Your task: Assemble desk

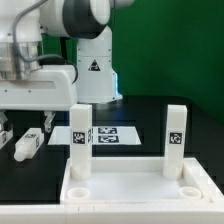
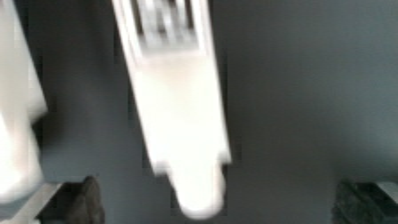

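The white rimmed desk panel (image 1: 130, 190) lies at the front with two white tagged legs standing upright in its far corner sockets, one at the exterior view's left (image 1: 80, 140) and one at the right (image 1: 176, 135). A loose leg (image 1: 27, 143) lies on the dark table at the left. My gripper (image 1: 25, 122) hangs just above it. In the wrist view that leg (image 2: 178, 110) is blurred and lies lengthwise between my two dark fingertips (image 2: 71, 200), with a gap on each side. My gripper (image 2: 222, 205) is open and holds nothing.
The marker board (image 1: 108, 135) lies flat behind the panel. The white robot base with a triangle sticker (image 1: 93, 70) stands at the back. Another white part (image 1: 3, 133) lies at the far left edge; it also shows in the wrist view (image 2: 15, 110).
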Robot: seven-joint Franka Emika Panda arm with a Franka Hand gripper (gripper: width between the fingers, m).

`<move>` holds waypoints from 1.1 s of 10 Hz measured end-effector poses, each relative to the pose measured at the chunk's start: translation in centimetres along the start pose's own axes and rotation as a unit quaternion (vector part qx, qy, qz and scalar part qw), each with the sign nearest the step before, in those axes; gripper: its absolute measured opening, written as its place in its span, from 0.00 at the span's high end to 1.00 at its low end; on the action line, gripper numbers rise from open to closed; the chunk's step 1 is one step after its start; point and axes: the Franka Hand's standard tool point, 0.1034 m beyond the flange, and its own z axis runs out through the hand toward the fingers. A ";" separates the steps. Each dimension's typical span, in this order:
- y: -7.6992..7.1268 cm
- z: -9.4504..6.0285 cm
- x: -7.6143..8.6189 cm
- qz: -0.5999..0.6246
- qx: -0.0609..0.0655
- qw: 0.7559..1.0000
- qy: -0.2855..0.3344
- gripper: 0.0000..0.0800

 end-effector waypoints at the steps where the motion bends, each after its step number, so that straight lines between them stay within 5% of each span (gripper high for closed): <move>1: 0.0 1.0 -1.0 0.011 0.014 0.999 -0.036 0.19; 9: -0.5 3.7 -1.9 -0.019 -0.012 0.999 -0.024 0.19; 10: -0.5 3.7 -1.9 -0.018 -0.012 0.999 -0.023 0.31; 11: -0.4 3.7 -1.9 -0.030 -0.012 0.999 -0.024 0.31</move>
